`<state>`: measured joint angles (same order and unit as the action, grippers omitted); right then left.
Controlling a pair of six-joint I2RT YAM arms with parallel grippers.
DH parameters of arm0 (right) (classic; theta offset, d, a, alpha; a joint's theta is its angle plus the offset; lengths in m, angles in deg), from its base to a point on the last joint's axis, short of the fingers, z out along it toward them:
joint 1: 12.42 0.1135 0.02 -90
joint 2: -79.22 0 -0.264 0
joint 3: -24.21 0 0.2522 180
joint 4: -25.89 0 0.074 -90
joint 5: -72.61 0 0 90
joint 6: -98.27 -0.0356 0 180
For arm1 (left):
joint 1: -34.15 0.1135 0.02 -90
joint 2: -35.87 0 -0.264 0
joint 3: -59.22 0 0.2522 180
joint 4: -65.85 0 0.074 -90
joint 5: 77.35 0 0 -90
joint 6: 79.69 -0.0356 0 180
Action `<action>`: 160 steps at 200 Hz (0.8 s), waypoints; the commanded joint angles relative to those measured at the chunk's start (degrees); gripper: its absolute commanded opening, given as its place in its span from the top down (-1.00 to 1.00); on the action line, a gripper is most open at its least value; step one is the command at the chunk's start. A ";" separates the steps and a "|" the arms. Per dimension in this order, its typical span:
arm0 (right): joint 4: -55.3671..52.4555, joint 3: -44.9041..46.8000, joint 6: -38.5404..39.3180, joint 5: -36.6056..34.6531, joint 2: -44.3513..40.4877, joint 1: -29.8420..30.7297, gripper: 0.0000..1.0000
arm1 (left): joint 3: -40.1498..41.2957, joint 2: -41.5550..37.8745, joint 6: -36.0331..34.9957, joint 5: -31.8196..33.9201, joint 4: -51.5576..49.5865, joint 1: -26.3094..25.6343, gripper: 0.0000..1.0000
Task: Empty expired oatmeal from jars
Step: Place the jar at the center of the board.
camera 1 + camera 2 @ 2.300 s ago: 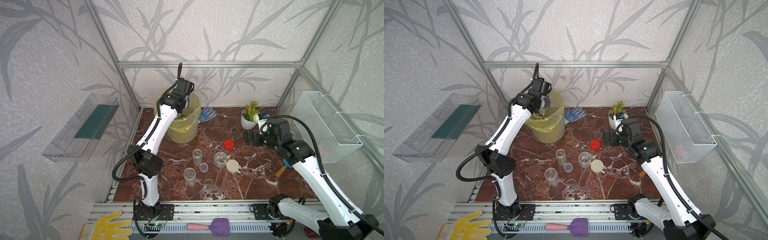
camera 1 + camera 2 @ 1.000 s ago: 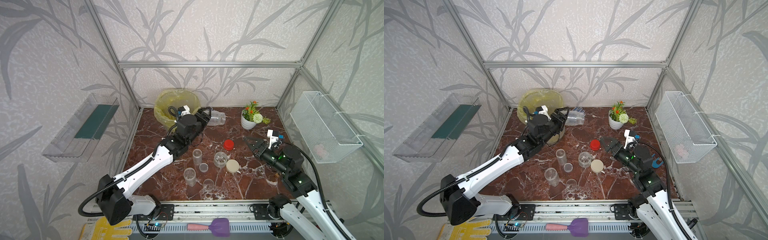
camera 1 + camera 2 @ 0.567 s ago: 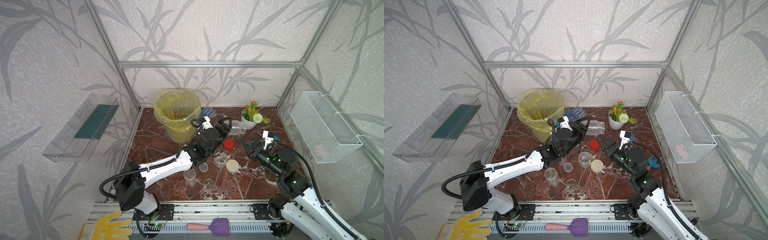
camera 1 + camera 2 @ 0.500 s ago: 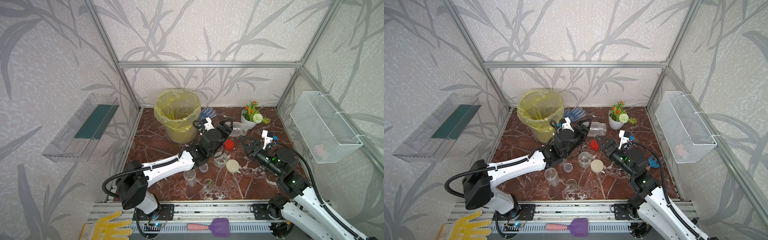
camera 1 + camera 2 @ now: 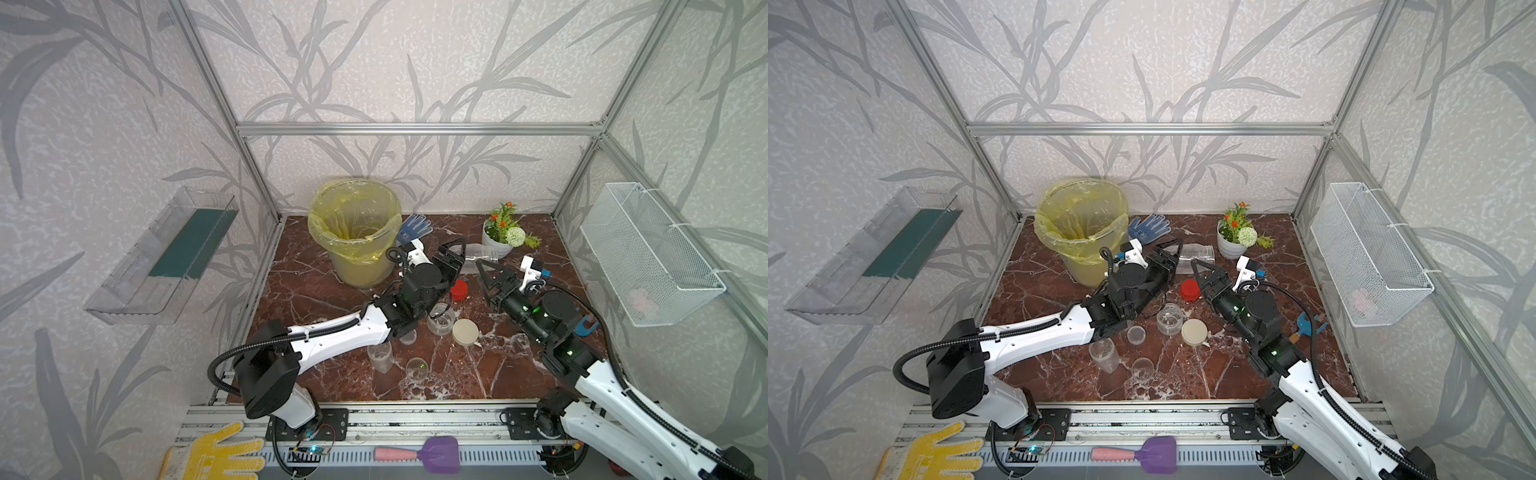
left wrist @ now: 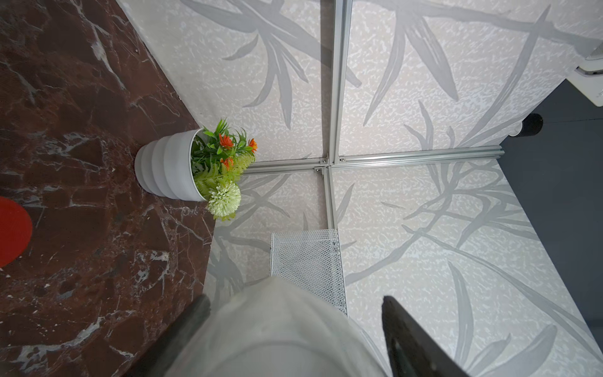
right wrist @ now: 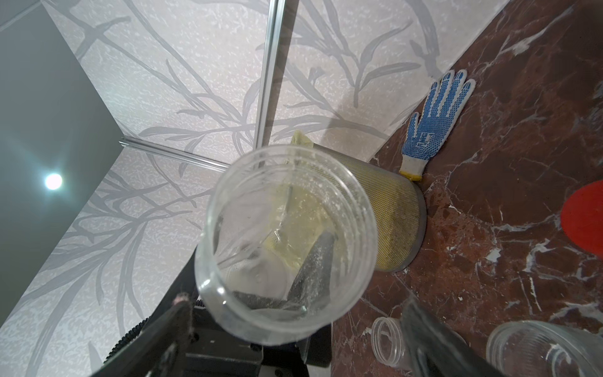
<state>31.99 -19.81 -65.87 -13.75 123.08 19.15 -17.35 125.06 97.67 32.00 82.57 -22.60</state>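
One jar [image 7: 287,228] shows its open mouth only in the right wrist view.

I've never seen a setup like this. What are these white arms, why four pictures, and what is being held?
These are two robot arms. Two pictures look down on the whole booth from above; the other two come from a camera on each wrist. The left arm's fingers grip a clear jar, held sideways, lid off, empty but for crumbs. The right arm's fingers are spread open, facing its mouth. On the marble table: a yellow-lined bucket, open jars, a red cap, a beige lid, a flower pot and a blue glove.
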 commanded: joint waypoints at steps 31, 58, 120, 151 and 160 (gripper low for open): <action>12.89 -0.12 -2.56 -1.97 4.47 0.20 -0.99 | 1.87 1.08 3.84 -1.18 5.04 -1.33 1.00; 15.90 -0.98 -4.09 -0.80 7.73 0.32 -0.98 | 2.03 1.47 4.15 -1.42 5.82 -1.50 1.00; 16.11 1.14 -4.42 -4.28 6.47 0.31 -0.45 | 1.85 2.22 4.84 -2.57 5.31 -1.42 0.93; 14.86 1.50 -3.53 -5.35 6.42 0.31 -0.07 | 1.95 2.02 5.21 -1.28 3.44 -1.21 0.24; 14.61 1.60 -2.68 -6.10 6.25 0.32 -0.03 | 1.65 1.74 4.90 -1.81 1.86 -0.93 0.05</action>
<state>45.72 -18.85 -71.05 -17.44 130.38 19.26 -15.55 126.74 101.82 30.17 87.25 -23.87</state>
